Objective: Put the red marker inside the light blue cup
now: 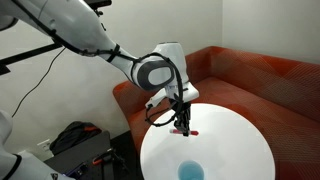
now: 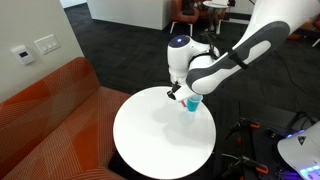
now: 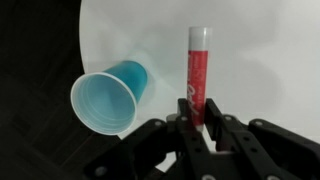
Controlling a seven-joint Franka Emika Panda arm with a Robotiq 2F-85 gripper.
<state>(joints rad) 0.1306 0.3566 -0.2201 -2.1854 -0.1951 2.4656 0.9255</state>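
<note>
The red marker [image 3: 197,70], with a pale far end, stands between my gripper's [image 3: 197,115] fingers, which are shut on its middle. The light blue cup [image 3: 108,98] stands open-mouthed on the round white table [image 3: 270,60], just left of the marker in the wrist view. In an exterior view my gripper [image 1: 181,118] holds the marker [image 1: 186,127] roughly level over the table's far part, with the cup [image 1: 190,170] near the front edge. In an exterior view the gripper [image 2: 178,94] is close beside the cup [image 2: 192,103]; the marker is hard to make out there.
An orange-red sofa [image 1: 262,80] curves round the table [image 1: 235,140] and also shows in an exterior view [image 2: 50,120]. A black bag [image 1: 75,140] lies on a dark surface beside the table. My own arm's white base [image 2: 300,150] stands near the table's edge.
</note>
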